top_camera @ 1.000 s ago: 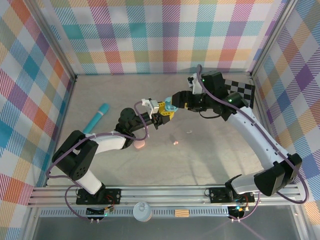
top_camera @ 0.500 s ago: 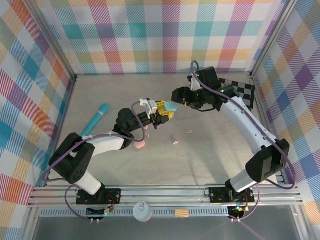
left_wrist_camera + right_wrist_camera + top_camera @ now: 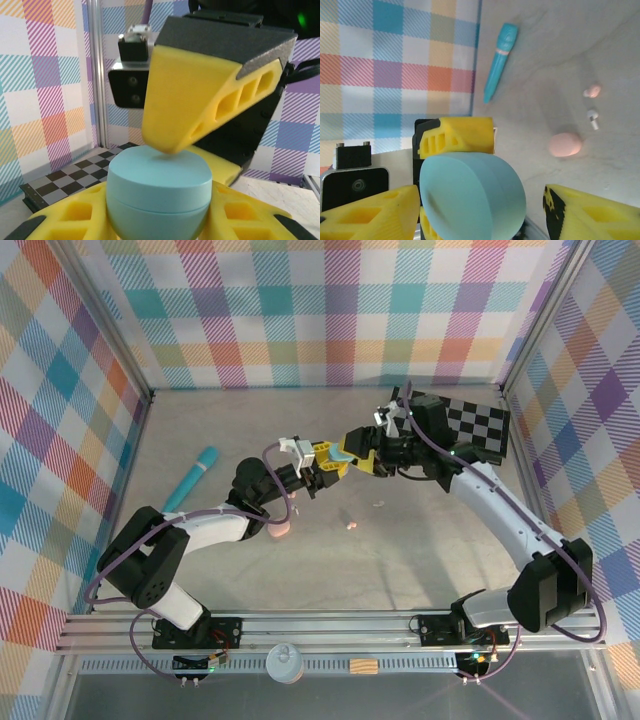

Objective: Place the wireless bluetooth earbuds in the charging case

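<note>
While the left jaws pinch the light-blue pebble-shaped case [image 3: 343, 452] steady, the spread right jaws should lever its lid gently.

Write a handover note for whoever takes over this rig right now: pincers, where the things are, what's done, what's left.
Left pincer: shut on the light blue pebble-shaped plastic case, held above the table, lid closed.
Right pincer: open, straddling that case, one yellow finger touching its lid.
Lying on the table: small pink earbud, small whitish earbud, pink pebble-shaped case, long teal tube.
Done: blue case picked up.
Left: open the lid, pick up the earbuds, seat them in the case.
</note>
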